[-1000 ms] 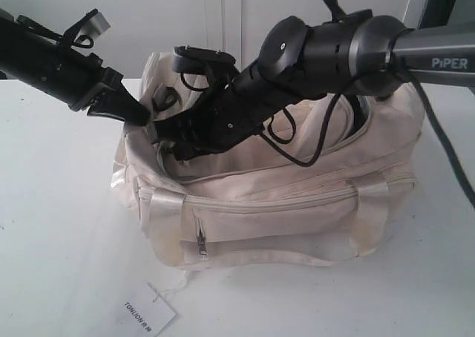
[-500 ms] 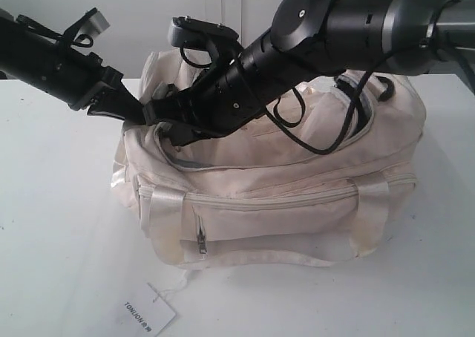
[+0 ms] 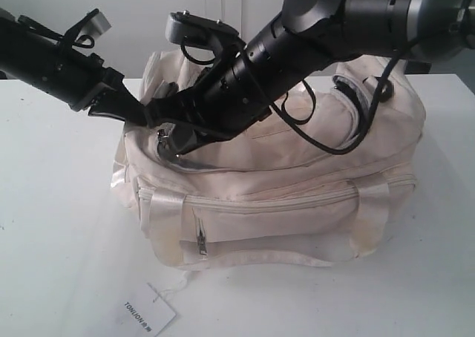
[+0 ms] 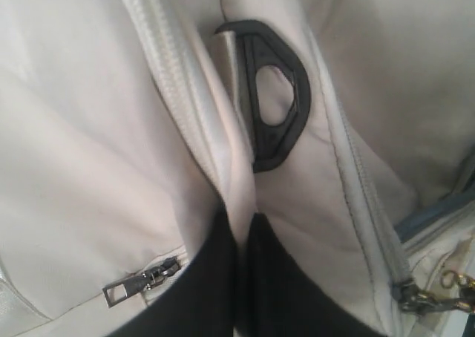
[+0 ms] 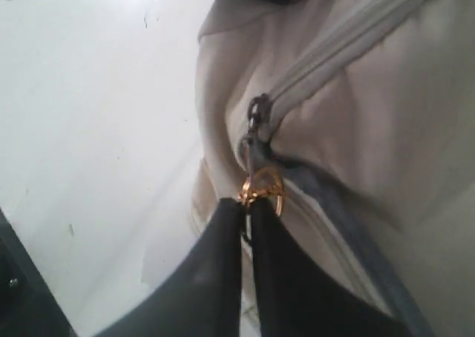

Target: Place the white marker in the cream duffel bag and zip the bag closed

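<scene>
On the table (image 3: 59,263), zipping seemed in hand: left fingers (image 4: 200,292) clamped the cream duffel bag (image 3: 297,211), right fingers (image 5: 215,277) pinched its gold zipper pull (image 5: 261,188), needing a steady draw.

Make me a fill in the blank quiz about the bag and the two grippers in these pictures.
1. The right gripper pinches the ___ zipper pull of the bag.
2. The left gripper clamps bag fabric beside the ___ strap ring.
3. The paper tag lies ___ the table.
Missing words: gold; black; on.
</scene>
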Robot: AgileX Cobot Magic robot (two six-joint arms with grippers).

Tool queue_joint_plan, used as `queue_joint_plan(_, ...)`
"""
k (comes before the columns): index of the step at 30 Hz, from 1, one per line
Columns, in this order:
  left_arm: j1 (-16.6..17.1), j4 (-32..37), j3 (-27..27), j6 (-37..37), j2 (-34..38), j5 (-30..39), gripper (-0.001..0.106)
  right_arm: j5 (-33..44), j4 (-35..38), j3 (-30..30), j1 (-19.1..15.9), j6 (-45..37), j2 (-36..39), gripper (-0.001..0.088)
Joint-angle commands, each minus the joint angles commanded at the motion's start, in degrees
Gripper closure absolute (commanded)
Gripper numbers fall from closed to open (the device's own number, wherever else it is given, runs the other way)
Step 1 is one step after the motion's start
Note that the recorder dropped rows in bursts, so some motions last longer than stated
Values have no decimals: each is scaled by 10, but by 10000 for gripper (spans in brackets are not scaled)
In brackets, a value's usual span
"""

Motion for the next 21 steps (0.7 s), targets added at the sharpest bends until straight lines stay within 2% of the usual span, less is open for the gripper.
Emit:
queue_joint_plan(16, 0, -4, 0, -16, 0, 0, 1053, 61, -3, 0, 0, 21, 2, 868)
queue_joint_plan(21, 0, -24, 0, -25, 0, 0, 1053, 72, -5, 26, 0, 21, 16, 868)
